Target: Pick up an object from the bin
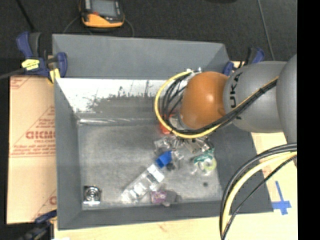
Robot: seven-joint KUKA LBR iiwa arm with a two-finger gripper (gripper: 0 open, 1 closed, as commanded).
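My gripper (188, 143) pokes out from under the arm's orange cover, right of the bin's middle, low over a small cluster of things. A blue block (163, 160) lies just below and left of it. A green and white clear piece (204, 163) lies just below and right. A small red thing (164, 129) peeks out at the cover's left edge. I see nothing held.
A long clear plastic packet (144, 183) lies aslant toward the front wall, with a purple lump (160, 198) at its lower end. A small round metal piece (91, 194) sits in the front left corner. The arm and its cables cover the bin's right side.
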